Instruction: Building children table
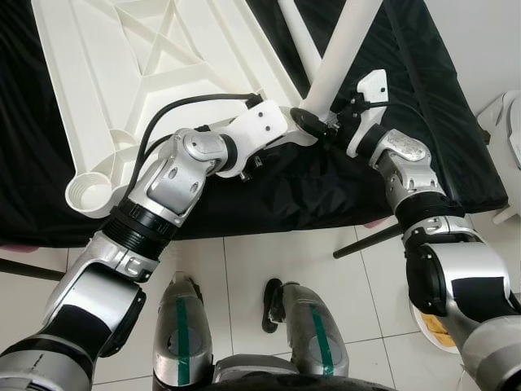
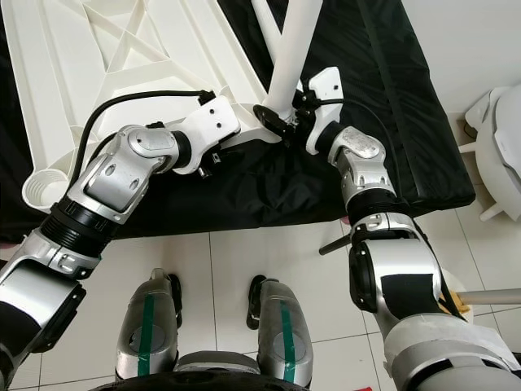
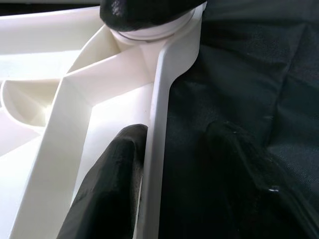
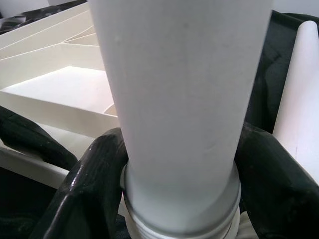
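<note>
At the near corner of the upturned white plastic tabletop (image 1: 155, 73) on black cloth (image 1: 269, 191): leg meets socket.
Right gripper (image 4: 179, 164) clamps the white tubular leg (image 1: 342, 49), tilted over the socket; left gripper (image 3: 164, 164) straddles the tabletop's rim beside it.

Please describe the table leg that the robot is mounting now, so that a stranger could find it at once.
Find the white tabletop lying upside down on the black cloth. At its near corner, where both arms meet, stands the white leg, gripped low down by the right tool. The other leg lies loose on the cloth, but this one rises tilted from the corner socket.
</note>
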Controlling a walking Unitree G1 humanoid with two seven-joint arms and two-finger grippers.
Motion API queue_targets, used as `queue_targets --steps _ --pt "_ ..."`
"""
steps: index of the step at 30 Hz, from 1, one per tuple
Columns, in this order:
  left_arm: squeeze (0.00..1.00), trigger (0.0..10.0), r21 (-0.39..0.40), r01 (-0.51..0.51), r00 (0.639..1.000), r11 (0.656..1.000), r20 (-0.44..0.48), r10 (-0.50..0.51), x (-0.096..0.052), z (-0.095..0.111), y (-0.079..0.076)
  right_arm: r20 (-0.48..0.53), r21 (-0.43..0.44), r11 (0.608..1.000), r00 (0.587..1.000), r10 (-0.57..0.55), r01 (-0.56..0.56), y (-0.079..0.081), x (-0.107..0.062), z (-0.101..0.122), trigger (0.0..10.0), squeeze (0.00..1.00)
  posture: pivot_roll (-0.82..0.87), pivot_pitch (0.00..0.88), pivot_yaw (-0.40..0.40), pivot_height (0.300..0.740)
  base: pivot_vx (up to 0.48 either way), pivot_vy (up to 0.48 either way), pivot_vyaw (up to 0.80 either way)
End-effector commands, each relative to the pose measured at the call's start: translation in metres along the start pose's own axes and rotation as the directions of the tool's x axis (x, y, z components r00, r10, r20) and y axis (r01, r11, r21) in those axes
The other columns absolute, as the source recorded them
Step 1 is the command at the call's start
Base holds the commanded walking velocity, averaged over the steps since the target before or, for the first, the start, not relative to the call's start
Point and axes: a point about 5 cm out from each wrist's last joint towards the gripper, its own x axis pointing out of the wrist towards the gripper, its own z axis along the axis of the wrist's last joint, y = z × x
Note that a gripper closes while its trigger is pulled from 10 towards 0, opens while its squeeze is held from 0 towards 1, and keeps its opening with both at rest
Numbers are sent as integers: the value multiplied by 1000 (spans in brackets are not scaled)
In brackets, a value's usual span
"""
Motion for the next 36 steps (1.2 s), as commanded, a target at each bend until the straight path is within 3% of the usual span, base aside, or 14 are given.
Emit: queue_targets --steps 1,10,14,25,33,36 --pt "0 10000 13 10 1000 1000 -4 -10 3 0 -3 -32 11 1000 999 21 -20 5 -1 -7 10000 0 9 78 -62 740 0 0 0" --pt "0 10000 11 6 1000 1000 -3 -6 2 0 -3 19 28 999 999 45 -46 20 -1 -7 10000 0 7 82 -67 740 0 0 0" --pt "0 10000 10 7 1000 1000 -1 -7 3 0 -3 58 52 995 995 76 -79 34 -2 -6 10000 0 3 81 -66 740 0 0 0" --pt "0 10000 14 9 1000 1000 -1 -9 3 0 -4 89 77 997 996 20 -27 39 -9 -6 10000 0 3 79 -67 740 0 0 0" --pt "0 10000 13 6 1000 1000 -1 -6 2 0 -4 92 93 986 984 -150 142 44 -13 -9 10000 0 9 74 -78 740 0 0 0" --pt "0 10000 12 3 1000 1000 -2 -3 2 0 -4 86 114 960 960 -266 255 48 -13 -14 10000 0 11 71 -80 740 0 0 0"
